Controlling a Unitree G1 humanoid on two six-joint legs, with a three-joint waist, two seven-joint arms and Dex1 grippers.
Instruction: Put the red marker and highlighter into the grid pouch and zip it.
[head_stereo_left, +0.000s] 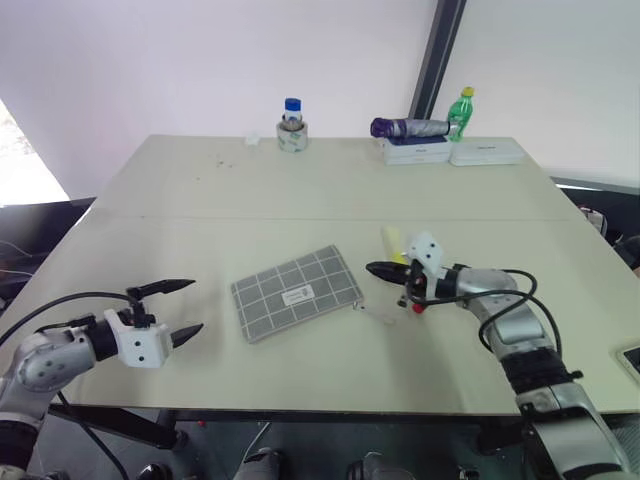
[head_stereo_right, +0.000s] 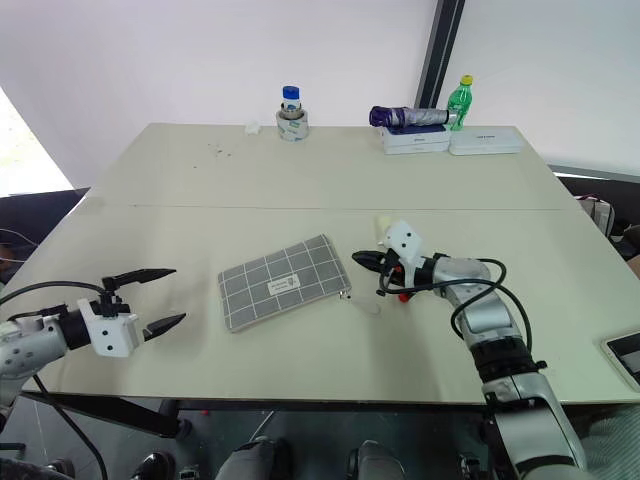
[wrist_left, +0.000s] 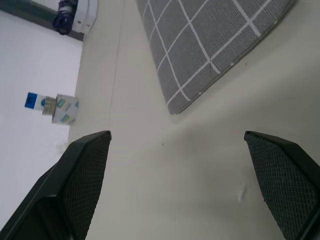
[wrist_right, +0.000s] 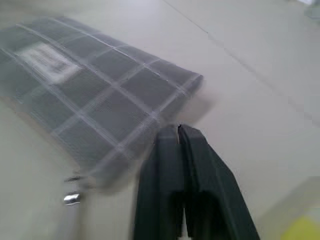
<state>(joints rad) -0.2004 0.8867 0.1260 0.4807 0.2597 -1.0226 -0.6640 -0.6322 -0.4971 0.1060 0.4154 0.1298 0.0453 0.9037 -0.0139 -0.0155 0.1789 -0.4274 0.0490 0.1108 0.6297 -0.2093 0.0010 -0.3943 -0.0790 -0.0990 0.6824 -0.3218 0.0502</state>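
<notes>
L claw (head_stereo_left: 168, 310) spread wide, empty, near surface's (head_stereo_left: 300, 190) front edge. Grid pouch (head_stereo_left: 297, 291) flat mid-surface, unopened I judge. R claw (head_stereo_left: 380, 270) pressed together beside it; highlighter (head_stereo_left: 392, 242) just beyond, red marker (head_stereo_left: 415, 307) under wrist. Next: catch zipper pull, open

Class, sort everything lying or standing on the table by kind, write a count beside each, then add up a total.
Pens: 2, highlighter, red marker
Pouches: 1, grid pouch
Bottles: 2, green bottle, blue-capped bottle
Tape rolls: 1, tape roll
Folded umbrellas: 1, purple umbrella
White boxes: 2
Devices: 1, dark-screened device
Total: 10
</notes>
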